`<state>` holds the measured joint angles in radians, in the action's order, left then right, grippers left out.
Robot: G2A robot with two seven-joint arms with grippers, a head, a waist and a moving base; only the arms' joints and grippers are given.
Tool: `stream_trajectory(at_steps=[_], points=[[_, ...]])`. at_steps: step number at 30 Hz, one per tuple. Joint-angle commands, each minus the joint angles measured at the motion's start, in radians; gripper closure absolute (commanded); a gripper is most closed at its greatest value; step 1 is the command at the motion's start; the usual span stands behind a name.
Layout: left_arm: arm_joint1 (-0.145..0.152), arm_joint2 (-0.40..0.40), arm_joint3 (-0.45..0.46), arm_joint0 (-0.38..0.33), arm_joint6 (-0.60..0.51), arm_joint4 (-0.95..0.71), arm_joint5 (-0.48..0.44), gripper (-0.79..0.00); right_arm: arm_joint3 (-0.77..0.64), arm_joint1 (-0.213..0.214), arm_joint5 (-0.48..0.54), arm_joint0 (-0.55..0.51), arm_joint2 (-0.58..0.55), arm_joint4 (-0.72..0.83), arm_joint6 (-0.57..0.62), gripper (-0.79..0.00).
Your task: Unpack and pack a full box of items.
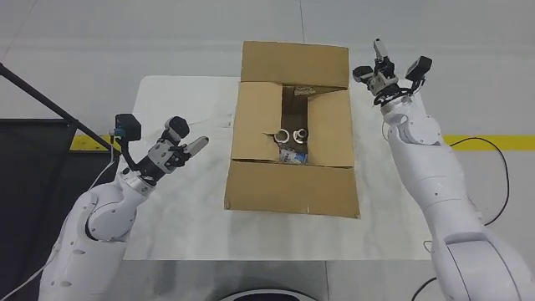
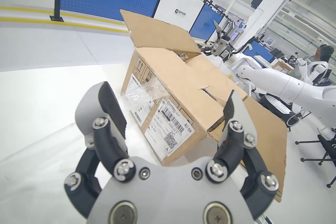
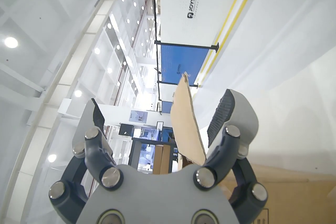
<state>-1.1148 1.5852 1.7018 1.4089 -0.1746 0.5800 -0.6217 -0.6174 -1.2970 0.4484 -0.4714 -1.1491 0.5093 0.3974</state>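
Observation:
A brown cardboard box [image 1: 292,146] stands in the middle of the white table [image 1: 184,217], its flaps part open with a gap down the centre. Inside the gap lie small items [image 1: 290,138], two pale round ones and something blue. My left gripper [image 1: 185,150] is open, left of the box and apart from it; the left wrist view shows the box's [image 2: 181,93] labelled side ahead of my open gripper [image 2: 170,104]. My right gripper [image 1: 391,68] is open, raised beside the box's far right corner. The back flap [image 3: 186,120] shows between its fingers, farther off, not gripped.
A clear plastic bag [image 2: 141,93] lies against the box's labelled side. The table's edges run close to the box at the right and back. A black stand pole [image 1: 42,100] crosses at the left. White cloth left of the box is bare.

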Motion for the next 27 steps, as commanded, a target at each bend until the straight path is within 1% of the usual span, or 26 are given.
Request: stream_trajectory(at_steps=[1,3,4,7,9,11,14,16,19,22,27], points=[[0.0,0.007,0.0,0.003,0.017,-0.002,0.009,-0.785,-0.042,0.008,0.025,-0.01,-0.021,-0.009,0.004,-0.785],[-0.001,0.015,0.001,0.007,0.035,-0.007,0.019,-0.785,-0.107,0.014,0.031,-0.027,-0.033,-0.01,0.049,-0.785],[-0.001,0.018,0.002,0.009,0.043,-0.009,0.023,-0.785,-0.144,0.016,0.022,-0.038,-0.036,0.001,0.092,-0.785],[-0.002,0.031,0.008,0.016,0.074,-0.019,0.037,-0.785,-0.233,0.022,-0.032,-0.061,-0.035,0.017,0.229,-0.785],[-0.002,0.04,0.012,0.023,0.092,-0.024,0.047,-0.785,-0.273,0.024,-0.065,-0.07,-0.028,0.017,0.298,-0.785],[-0.003,0.051,0.013,0.03,0.109,-0.027,0.058,-0.785,-0.303,0.023,-0.117,-0.076,-0.012,0.04,0.402,-0.785],[-0.004,0.063,0.009,0.038,0.125,-0.041,0.07,-0.785,-0.303,0.024,-0.22,-0.056,0.028,-0.004,0.533,-0.785],[-0.003,0.07,0.005,0.042,0.124,-0.053,0.07,-0.785,-0.295,0.023,-0.286,-0.033,0.062,-0.068,0.572,-0.785],[-0.003,0.078,0.001,0.046,0.121,-0.061,0.066,-0.785,-0.285,0.018,-0.331,-0.015,0.107,-0.12,0.633,-0.785],[-0.003,0.082,-0.001,0.047,0.12,-0.063,0.063,-0.785,-0.277,0.008,-0.351,-0.003,0.146,-0.143,0.661,-0.785],[-0.003,0.081,-0.004,0.043,0.115,-0.065,0.058,-0.785,-0.253,-0.017,-0.359,0.014,0.201,-0.129,0.669,-0.785]])
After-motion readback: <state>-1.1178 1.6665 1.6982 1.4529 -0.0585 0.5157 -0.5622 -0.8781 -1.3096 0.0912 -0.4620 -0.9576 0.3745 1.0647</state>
